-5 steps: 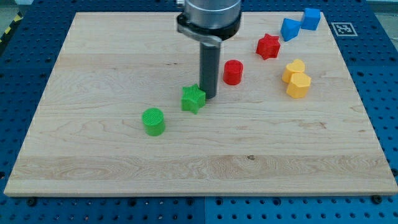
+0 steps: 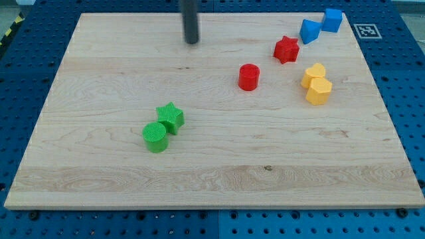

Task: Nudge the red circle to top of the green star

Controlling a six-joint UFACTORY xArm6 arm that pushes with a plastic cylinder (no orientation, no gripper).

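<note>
A dark rod enters from the view's top edge, its upper part cut off by the frame; my tip (image 2: 192, 42) stands near the top of the wooden board (image 2: 99, 179), holding nothing and touching no block. It is well apart from every block, up and to the view's left of the red circle (image 2: 248, 77).

The red circle, a short ribbed cylinder standing upright on its flat end, sits right of the board's centre. Round as it is, it shows no facing direction, and its axis runs vertical. It lies well apart from the green star (image 2: 171, 118), up and to the view's right of it.

The green star, also ribbed, rests left of centre and touches the green circle (image 2: 155, 137), which sits just below and to its left.

Toward the view's top right, the red star (image 2: 286, 49) lies near the red circle. Below and right of it, two yellow blocks (image 2: 317, 84) press together, one partly hiding the other; their shapes are hard to make out, perhaps a heart and a hexagon. Two blue blocks (image 2: 321, 26) touch near the board's top right corner, the right one looking cube-like, the left one an angular shape not clearly readable.

The board is pale, with visible grain, and lies on a blue perforated table (image 2: 412, 99). A black-and-white marker (image 2: 367, 30) is at the board's top right corner.
</note>
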